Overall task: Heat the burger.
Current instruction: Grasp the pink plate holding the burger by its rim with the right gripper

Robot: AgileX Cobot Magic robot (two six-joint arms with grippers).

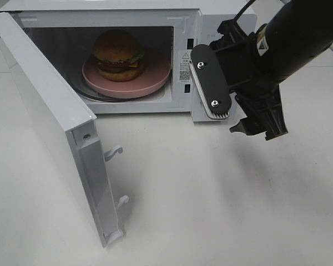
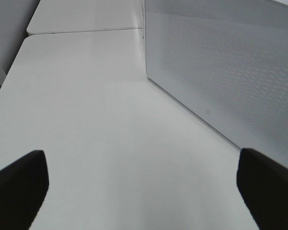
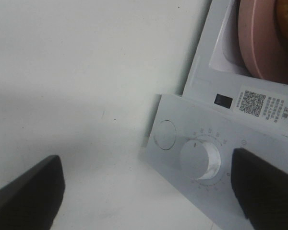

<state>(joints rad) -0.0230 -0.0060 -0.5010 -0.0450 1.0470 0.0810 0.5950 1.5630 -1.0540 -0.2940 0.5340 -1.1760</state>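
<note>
We find the burger (image 1: 117,54) inside the white microwave (image 1: 183,33). It sits upright on a pink plate (image 1: 155,77) that fills much of the oven floor. The door (image 1: 50,111) stands swung wide open on the left of the high view, its two latch hooks (image 1: 114,152) facing the white surface (image 1: 211,194).

On the right, the right end effector (image 3: 146,189) hangs in front of the microwave's control panel (image 3: 225,129). Its fingers are spread far apart with nothing between them. Its wrist camera looks across the panel, taking in a white dial (image 3: 200,160), a round button (image 3: 164,134) beside it and a printed label (image 3: 253,102) on the oven's frame, with the edge of the plate beyond.

The left end effector (image 2: 144,187) hovers over bare surface, its dark fingers likewise set wide and gripping nothing. The dotted outer face of the door stands just beside it.
</note>
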